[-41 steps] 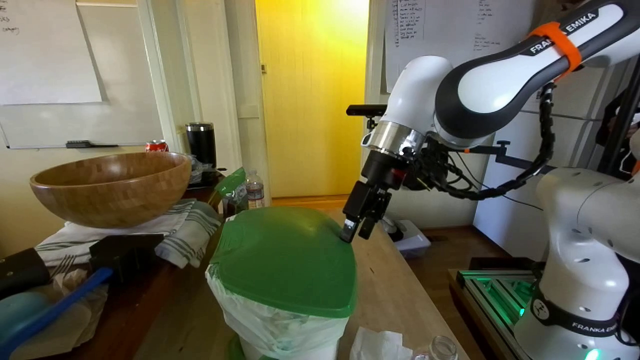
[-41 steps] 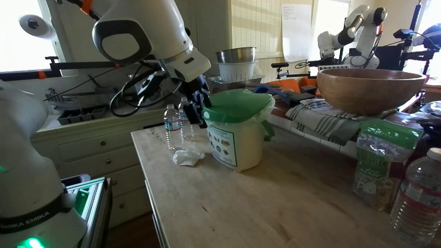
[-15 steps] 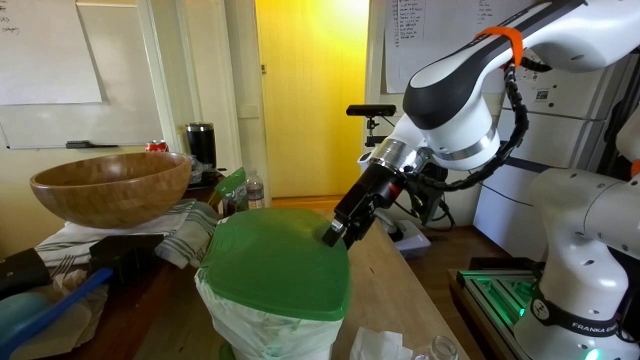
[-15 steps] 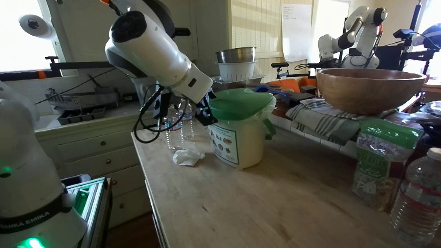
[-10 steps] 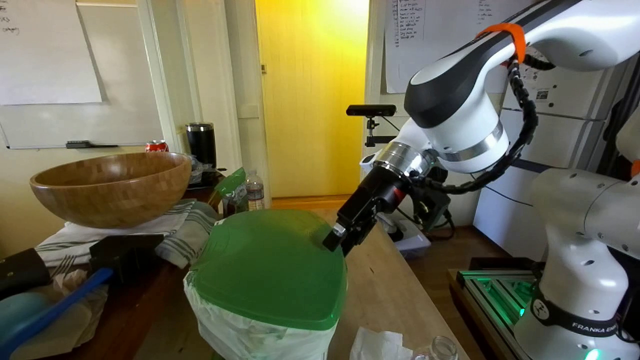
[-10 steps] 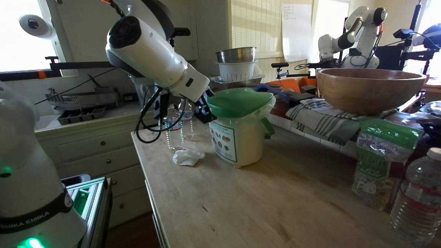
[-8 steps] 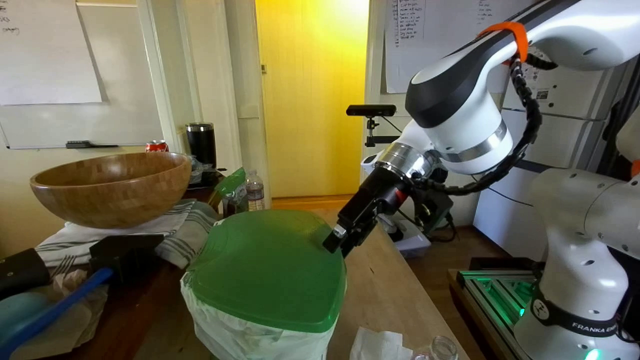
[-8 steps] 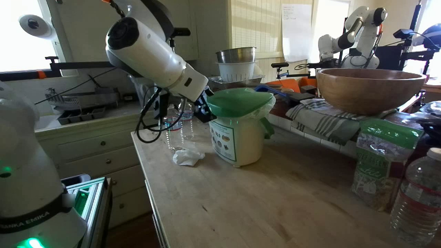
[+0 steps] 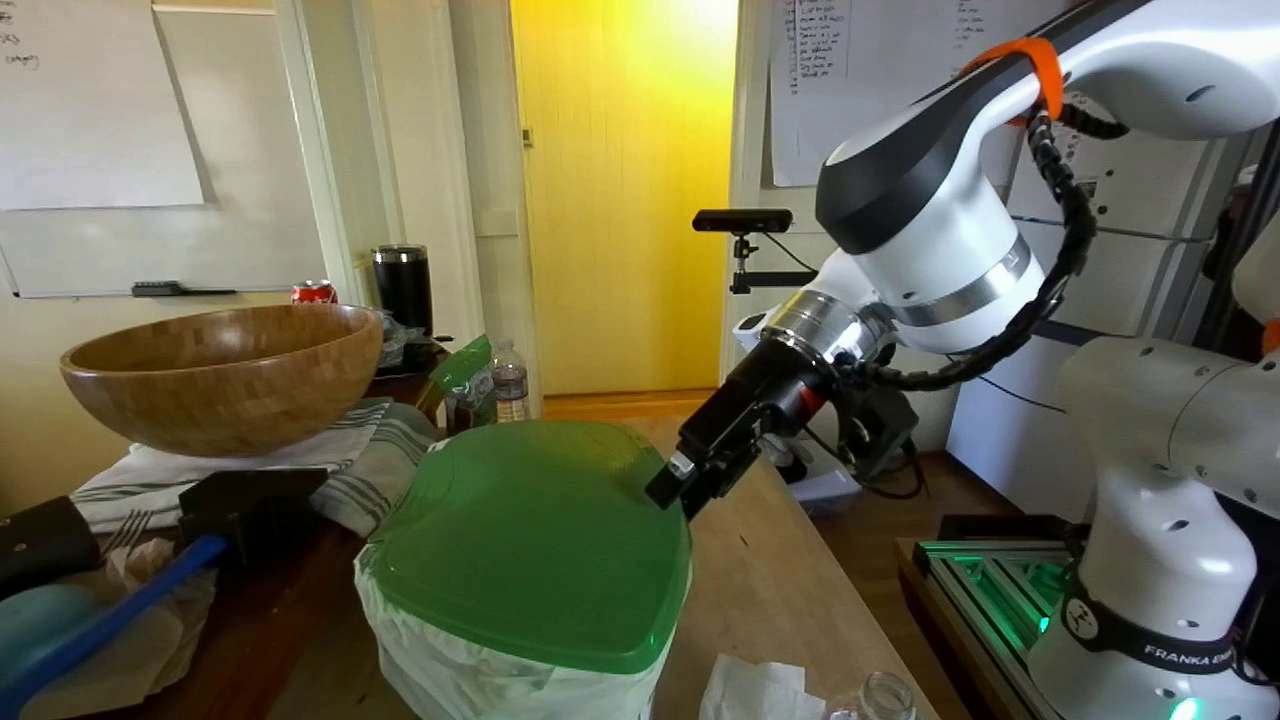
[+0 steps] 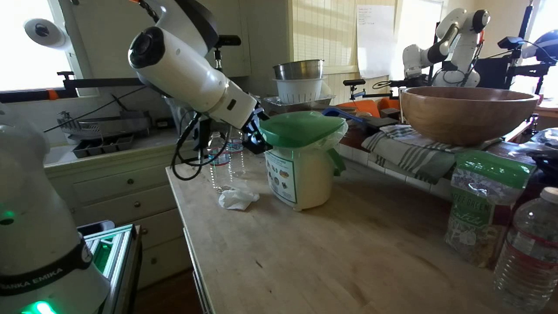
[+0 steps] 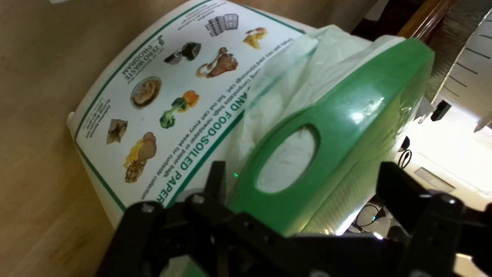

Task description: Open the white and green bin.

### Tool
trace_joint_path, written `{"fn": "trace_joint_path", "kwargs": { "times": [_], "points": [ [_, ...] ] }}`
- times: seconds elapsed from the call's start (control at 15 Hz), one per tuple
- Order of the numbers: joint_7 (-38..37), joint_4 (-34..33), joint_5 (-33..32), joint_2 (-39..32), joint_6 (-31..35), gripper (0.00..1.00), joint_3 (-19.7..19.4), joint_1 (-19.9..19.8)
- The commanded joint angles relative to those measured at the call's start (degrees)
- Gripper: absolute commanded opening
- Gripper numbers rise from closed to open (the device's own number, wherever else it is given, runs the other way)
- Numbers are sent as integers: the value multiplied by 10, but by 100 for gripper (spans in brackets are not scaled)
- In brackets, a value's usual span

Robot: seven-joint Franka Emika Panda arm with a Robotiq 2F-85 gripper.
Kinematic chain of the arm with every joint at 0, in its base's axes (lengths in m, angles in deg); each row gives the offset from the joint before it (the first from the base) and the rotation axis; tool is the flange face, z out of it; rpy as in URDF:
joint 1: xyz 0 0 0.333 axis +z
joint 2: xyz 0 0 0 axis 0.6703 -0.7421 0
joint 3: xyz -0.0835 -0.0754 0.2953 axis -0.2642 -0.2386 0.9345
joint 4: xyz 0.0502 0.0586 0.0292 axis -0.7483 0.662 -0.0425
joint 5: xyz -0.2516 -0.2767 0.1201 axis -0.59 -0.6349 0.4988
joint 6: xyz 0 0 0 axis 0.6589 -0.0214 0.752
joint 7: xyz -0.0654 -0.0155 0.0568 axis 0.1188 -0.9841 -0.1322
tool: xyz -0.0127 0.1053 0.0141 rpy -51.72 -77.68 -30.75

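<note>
Since the rounded, shiny green lid [image 9: 535, 540] looks down, the job does not look done. In an exterior view, the white and green plastic bin [image 9: 522, 590] with its crinkly white bag [image 9: 480, 680] sits at the bottom middle of the frame. The black, two-fingered pincer [image 9: 680, 492] is at the right edge of the lid, with one finger seen over the green. I think the step now is to get hold of that edge. To do it well, put one finger under the edge and one on top, squeeze, and lift slowly in a round path. A hard sideways push might slide the whole bin.

In an exterior view, the bin stands upright on the pale wooden worktop [image 10: 327, 261], in the middle of the frame. The pincer is just to the left of the lid, but it is too dark there to see its gap.

In the wrist view, the fingers [image 11: 396, 181] are wide apart, one at the lower middle and one at the lower right. Between them is the green loop with an oval hole [image 11: 286, 200]. One finger is by the bag, the other out past the lid's top. Nothing is squeezed. I cannot tell if a finger touches the lid.
</note>
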Motion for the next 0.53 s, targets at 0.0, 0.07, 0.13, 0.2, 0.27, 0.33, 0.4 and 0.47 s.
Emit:
{"fn": "trace_joint_path", "kwargs": {
  "times": [0.0, 0.07, 0.13, 0.2, 0.27, 0.33, 0.4, 0.47],
  "points": [
    [12, 0, 37, 5, 14, 100, 7, 12],
    [9, 0, 39, 5, 16, 100, 8, 14],
    [7, 0, 39, 5, 17, 100, 9, 16],
    [2, 0, 39, 4, 23, 100, 11, 17],
    [-4, 0, 37, 2, 28, 100, 13, 19],
    [-11, 0, 36, 0, 34, 100, 15, 20],
    [-15, 0, 37, -1, 41, 100, 16, 21],
    [-20, 0, 37, -3, 46, 100, 17, 24]
  ]
}}
